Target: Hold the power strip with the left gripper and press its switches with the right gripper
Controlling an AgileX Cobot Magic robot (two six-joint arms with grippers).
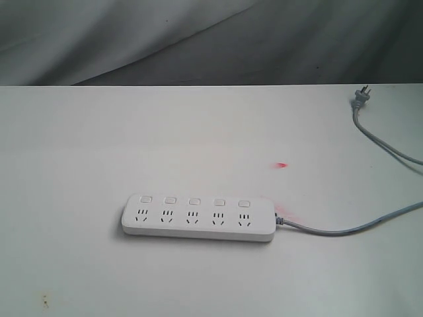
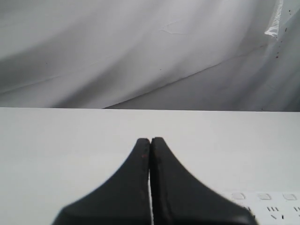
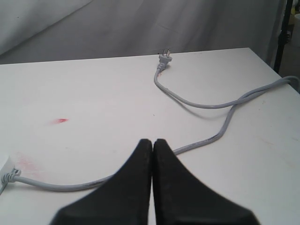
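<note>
White tabletop [image 1: 79,145] fills most of the exterior view, with grey draped cloth [image 1: 198,39] hanging behind its far edge. On the table, toward the near side and about the middle, lies the power strip [image 1: 198,218], flat and face up, its long side running across the view and touching neither gripper. A grey cord [image 1: 344,230] leaves its right end, runs off toward the right edge of the view and loops back to the far right part of the table. The left gripper [image 2: 150,140] shows only in its own wrist view, its two black wedge fingers pressed together with nothing between them, above bare table, with part of the strip [image 2: 267,204] beside it. The right gripper [image 3: 152,141] is likewise closed tip to tip on nothing, poised over the cord [image 3: 206,140] without visibly touching it. At the cord's far end the plug [image 1: 360,96] lies near the table's back edge. Five switches [image 1: 193,201] stand in a row along the strip's far side, one above each socket. A small red mark [image 1: 282,165] sits on the table beyond the strip, and a fainter reddish smear [image 1: 285,212] lies by the cord end, perhaps a stain, though the view is too soft to tell.
</note>
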